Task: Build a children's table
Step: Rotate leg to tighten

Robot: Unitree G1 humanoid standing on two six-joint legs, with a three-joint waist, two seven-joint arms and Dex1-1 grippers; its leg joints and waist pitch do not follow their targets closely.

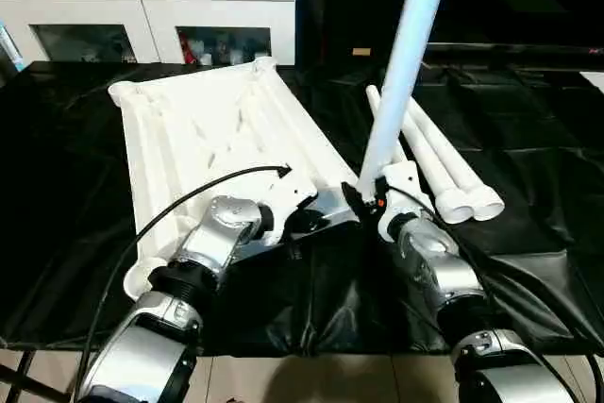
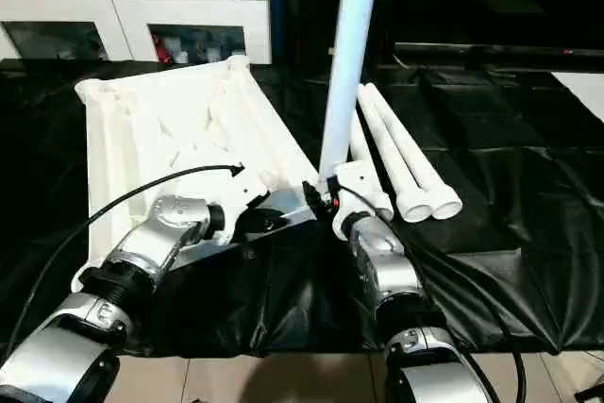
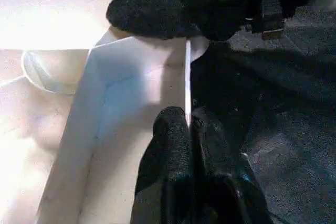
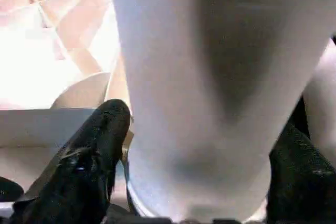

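Upside down on the black-draped worktop (image 1: 75, 261): the tabletop (image 1: 198, 129), near edge pinched thin by left gripper (image 3: 188, 124). Upright at its near right corner socket: one leg (image 1: 406, 63), clasped between right gripper (image 1: 370, 191) fingers. Spare legs (image 1: 444, 162) just beyond, lying flat.

No writing, label, brand, number or sign can be read anywhere in these pictures.
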